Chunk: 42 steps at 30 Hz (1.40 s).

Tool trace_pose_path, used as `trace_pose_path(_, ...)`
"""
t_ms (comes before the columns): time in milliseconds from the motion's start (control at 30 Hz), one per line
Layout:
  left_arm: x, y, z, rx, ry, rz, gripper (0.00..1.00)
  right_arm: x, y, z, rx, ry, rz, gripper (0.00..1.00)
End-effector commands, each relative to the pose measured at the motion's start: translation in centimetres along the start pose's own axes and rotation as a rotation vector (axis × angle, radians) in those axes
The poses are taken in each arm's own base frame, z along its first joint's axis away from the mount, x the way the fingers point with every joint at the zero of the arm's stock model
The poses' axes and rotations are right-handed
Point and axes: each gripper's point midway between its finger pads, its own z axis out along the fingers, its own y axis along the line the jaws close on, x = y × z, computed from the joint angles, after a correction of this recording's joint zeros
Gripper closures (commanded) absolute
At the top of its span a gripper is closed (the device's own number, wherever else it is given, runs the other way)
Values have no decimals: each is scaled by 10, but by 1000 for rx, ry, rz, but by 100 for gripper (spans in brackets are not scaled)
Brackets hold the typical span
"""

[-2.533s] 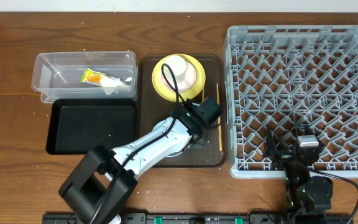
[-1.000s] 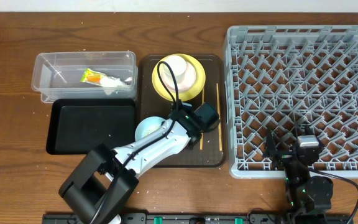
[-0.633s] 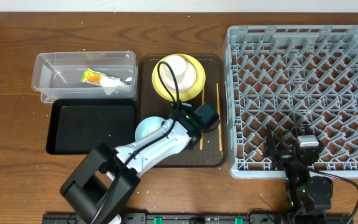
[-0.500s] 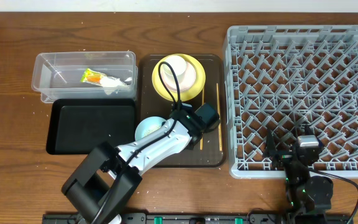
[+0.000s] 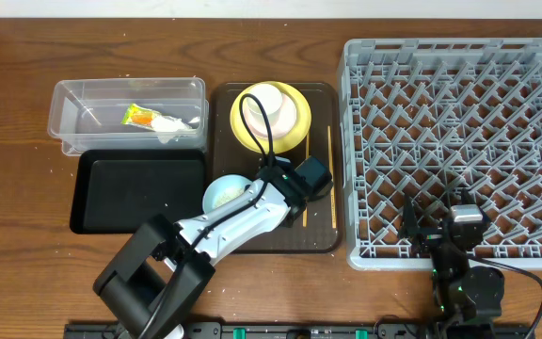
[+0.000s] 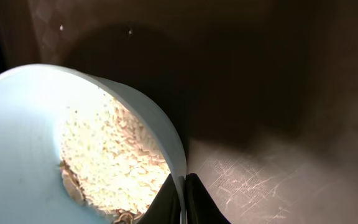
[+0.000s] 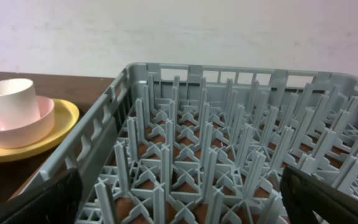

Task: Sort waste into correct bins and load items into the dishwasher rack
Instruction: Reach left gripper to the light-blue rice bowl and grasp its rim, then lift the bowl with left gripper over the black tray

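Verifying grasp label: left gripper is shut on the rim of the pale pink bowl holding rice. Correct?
Wrong bowl. The left gripper is shut on the rim of the light blue bowl holding rice, as the left wrist view shows. The pale pink bowl sits on the yellow plate.

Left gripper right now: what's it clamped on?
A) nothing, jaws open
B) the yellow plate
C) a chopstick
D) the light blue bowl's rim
D: in the left wrist view the left gripper pinches the rim of the light blue bowl, its jaws shut on either side of the wall, with rice grains inside the bowl.
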Motion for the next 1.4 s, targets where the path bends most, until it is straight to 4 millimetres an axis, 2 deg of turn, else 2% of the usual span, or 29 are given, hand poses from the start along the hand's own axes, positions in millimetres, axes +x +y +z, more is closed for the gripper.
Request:
trace_pose_path(0,-3,6,-8,-8,-4,-4,94,1,-3,0,11,3,5,1)
trace_pose_path(167,-16,10,-37,43,-73,-38,94,1,-3,0,11,3,5,1)
trace_pose_path(400,-34,25,-91,153,-222,-116,94,1,-3,0,11,3,5,1)
trace_pose_path(500,-42,42,-111,188,-281,-175,94,1,-3,0,11,3,5,1)
trace_pose_path(600,-50,66,-122,198,-319,-232,94,1,-3,0,11,3,5,1)
trace_pose_path(733,-56,95,-123,271,-297,-296,94,1,-3,0,11,3,5,1)
trace_pose_path(1033,-65,152,-103,604,-189,-440,94,1,-3,0,11,3,5,1)
trace_pose_path(1233,-71,177,-113,911,-250,-476,94,1,-3,0,11,3,5,1)
trace_pose_path(1367,-66,201,-95,934,-223,-594,94,1,-3,0,11,3,5,1)
